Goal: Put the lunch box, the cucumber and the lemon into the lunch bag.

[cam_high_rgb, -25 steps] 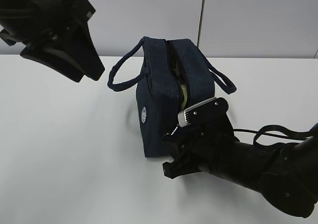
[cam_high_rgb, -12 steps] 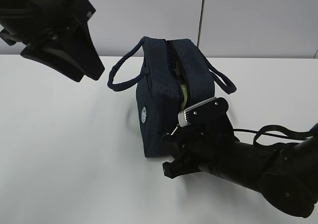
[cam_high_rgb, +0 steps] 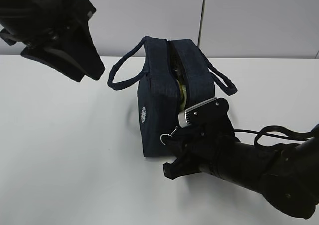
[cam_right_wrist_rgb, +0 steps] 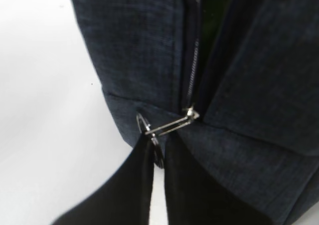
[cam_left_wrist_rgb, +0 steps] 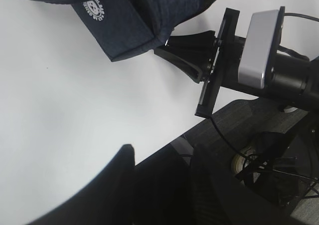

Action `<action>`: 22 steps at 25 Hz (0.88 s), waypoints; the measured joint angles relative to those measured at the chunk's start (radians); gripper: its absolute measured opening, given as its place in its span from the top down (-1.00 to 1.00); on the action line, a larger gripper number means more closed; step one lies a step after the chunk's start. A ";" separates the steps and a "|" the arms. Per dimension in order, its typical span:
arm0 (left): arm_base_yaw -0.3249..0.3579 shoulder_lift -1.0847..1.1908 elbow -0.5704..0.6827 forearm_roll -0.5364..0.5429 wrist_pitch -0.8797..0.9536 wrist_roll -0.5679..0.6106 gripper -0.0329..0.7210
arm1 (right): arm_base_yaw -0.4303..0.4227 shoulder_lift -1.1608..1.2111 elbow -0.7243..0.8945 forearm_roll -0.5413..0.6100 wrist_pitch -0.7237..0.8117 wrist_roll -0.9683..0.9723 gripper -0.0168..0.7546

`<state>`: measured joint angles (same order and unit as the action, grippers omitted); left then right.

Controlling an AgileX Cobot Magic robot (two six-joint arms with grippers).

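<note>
Exterior view: lunch bag (cam_high_rgb: pixel 164 112) is standing upright on the white table (cam_high_rgb: pixel 65 150), its top zipper partly open and something yellow-green showing in the gap. Two loop handles are hanging out to either side. The right gripper (cam_high_rgb: pixel 172 137) is lying low against the near end of the bag, with the metal ring pull (cam_high_rgb: pixel 169 134) sticking out at its tips. The left gripper (cam_high_rgb: pixel 92 68) is hovering above the table to the left of the bag, well apart from it; from this angle the state of its fingers cannot be told.

Left wrist view: the left gripper's two dark fingers (cam_left_wrist_rgb: pixel 119 185) are showing at the bottom edge with a clear gap between them, released and grasping nothing. The bag's lower corner with the round white logo (cam_left_wrist_rgb: pixel 93 11) is sitting at the top, the right arm's wrist camera (cam_left_wrist_rgb: pixel 259 48) beside it.

Right wrist view: the right gripper's fingers (cam_right_wrist_rgb: pixel 139 180) are pressing nearly together, clenched on the ring pull just below the zipper slider (cam_right_wrist_rgb: pixel 190 113). Something green is visible inside the opening; what it is cannot be told.
</note>
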<state>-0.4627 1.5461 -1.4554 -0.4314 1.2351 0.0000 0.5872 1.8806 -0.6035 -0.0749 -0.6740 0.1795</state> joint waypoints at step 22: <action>0.000 0.000 0.000 0.000 -0.004 0.000 0.25 | 0.000 -0.060 0.056 0.000 0.003 0.000 0.89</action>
<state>-0.4627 1.5461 -1.4554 -0.4314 1.2314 0.0000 0.5872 1.8208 -0.5470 -0.0749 -0.6715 0.1795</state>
